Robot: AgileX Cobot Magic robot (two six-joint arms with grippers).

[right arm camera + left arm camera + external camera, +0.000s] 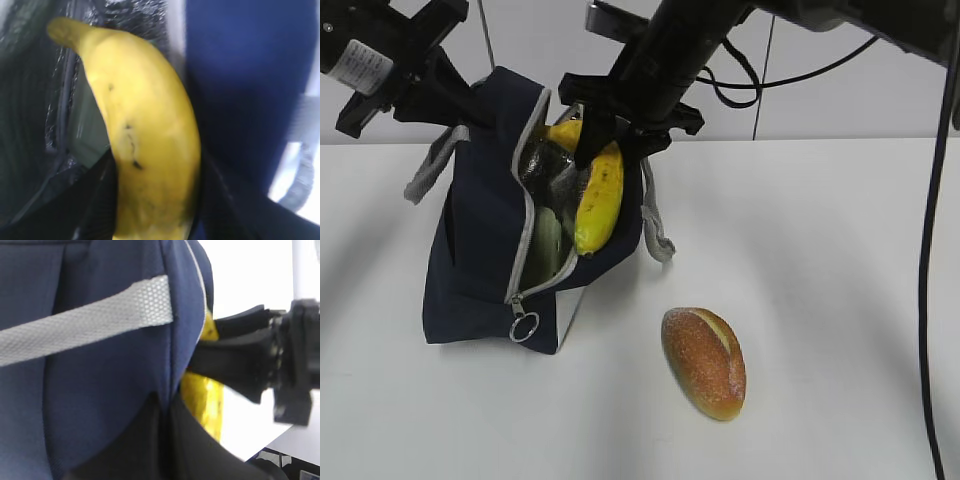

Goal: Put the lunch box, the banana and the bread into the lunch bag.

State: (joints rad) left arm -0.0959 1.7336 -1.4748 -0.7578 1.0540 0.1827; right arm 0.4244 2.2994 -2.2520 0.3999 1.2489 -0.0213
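While the lunch bag (pixel 485 250) is seemingly being gripped by the left gripper (pixel 455 95), the banana (pixel 600 200) is being lowered lengthwise into its mouth, clamped in the right gripper (pixel 610 135) jaws; the bread (pixel 704 362) is lying on the table (pixel 840 300).

A white table (pixel 820 300) is seen in the exterior view, with a pale wall (pixel 820 100) behind it. The wall is divided by thin vertical seams (pixel 758 90). Black cables (pixel 930 250) are hung across the right side, in front of the wall and above the table.
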